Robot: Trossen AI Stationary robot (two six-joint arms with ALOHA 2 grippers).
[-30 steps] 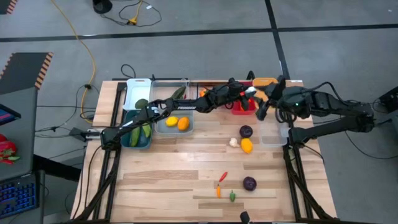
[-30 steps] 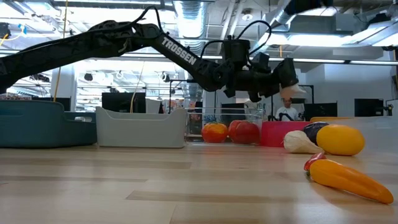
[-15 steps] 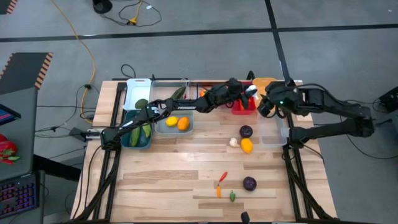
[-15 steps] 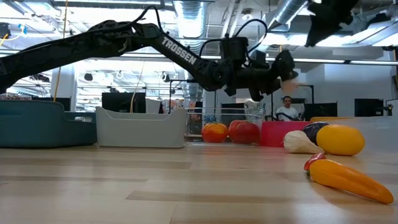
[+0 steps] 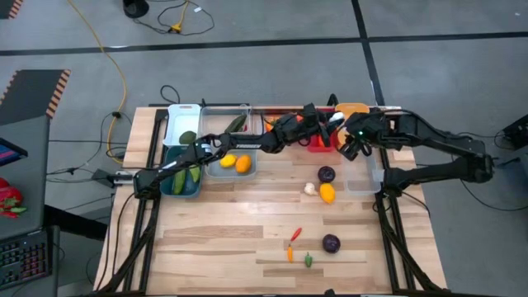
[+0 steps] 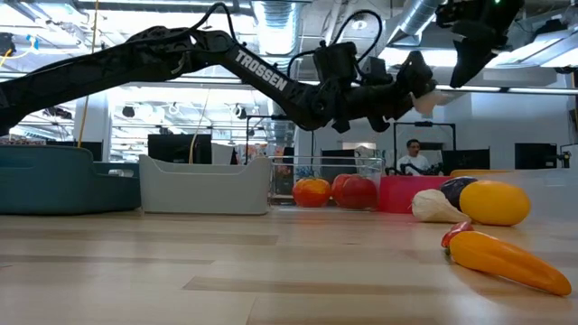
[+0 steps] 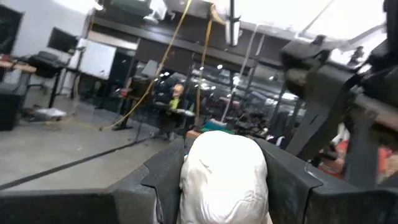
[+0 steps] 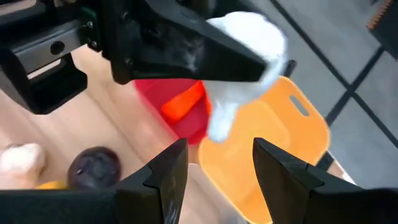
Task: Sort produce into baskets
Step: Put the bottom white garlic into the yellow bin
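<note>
Left gripper (image 5: 332, 121) is clamped on a white garlic (image 7: 225, 180), held in the air over the red tub (image 5: 322, 142) at the back of the table (image 5: 231, 239). The left wrist view shows the garlic pinched between the two dark fingers (image 7: 163, 180); the jaws are part-way closed around it.

Right gripper (image 5: 350, 148) hangs just beside the left one, on the side of the red tub nearest the orange tub (image 8: 273, 149). Its fingers (image 8: 166, 180) stand apart with nothing between them. In its wrist view the garlic shows above the orange tub's near edge, with the red tub next to it and something orange lying inside the red tub.

Out from the red tub, toward the front of the table: a purple ball (image 5: 327, 174), then a second garlic (image 5: 309, 188) touching a yellow lemon (image 5: 327, 193). Farther forward lie another purple ball (image 5: 331, 242), a red chilli (image 5: 295, 234), a small orange pepper and a small green piece (image 5: 308, 260), kind unclear.

Along the back row to the left of the red tub: a clear tub (image 5: 227, 115), a white tub (image 5: 183, 115), a grey-blue tub (image 5: 231, 169) holding a lemon and an orange fruit, and a teal tub (image 5: 169, 188) holding cucumbers (image 5: 188, 173). A second clear tub (image 5: 363, 181) sits to the right of the red tub.

A person (image 6: 414, 155) is visible in the room far behind the table.
</note>
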